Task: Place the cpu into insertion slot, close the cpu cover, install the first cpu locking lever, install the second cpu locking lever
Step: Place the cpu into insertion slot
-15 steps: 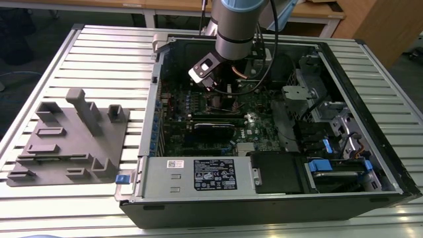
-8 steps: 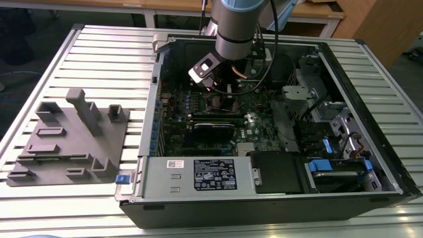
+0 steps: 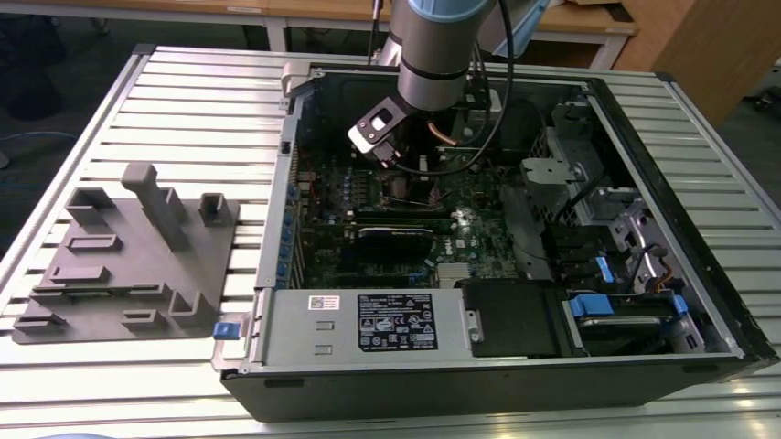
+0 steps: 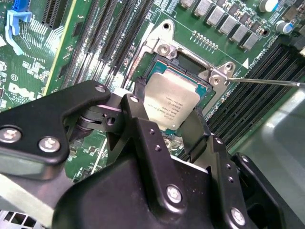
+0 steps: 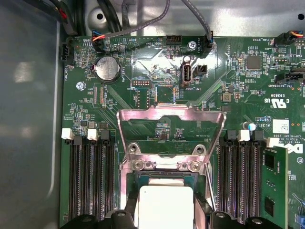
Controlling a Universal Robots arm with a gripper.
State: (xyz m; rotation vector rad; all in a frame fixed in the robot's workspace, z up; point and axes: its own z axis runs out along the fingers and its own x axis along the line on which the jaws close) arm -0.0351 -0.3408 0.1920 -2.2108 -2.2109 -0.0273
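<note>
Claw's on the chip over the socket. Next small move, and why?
Probably ease the chip straight down a touch. The claw grips it by two sides right over the socket, and the cover stands swung open, so nothing blocks the way. Whether the chip is fully seated cannot be told, so letting go now seems early.

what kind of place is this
Probably a robotics lab or workshop bench: a robot arm reaches into an open computer case lying on a slatted metal table, with a grey parts holder beside it and wooden desks behind.
</note>
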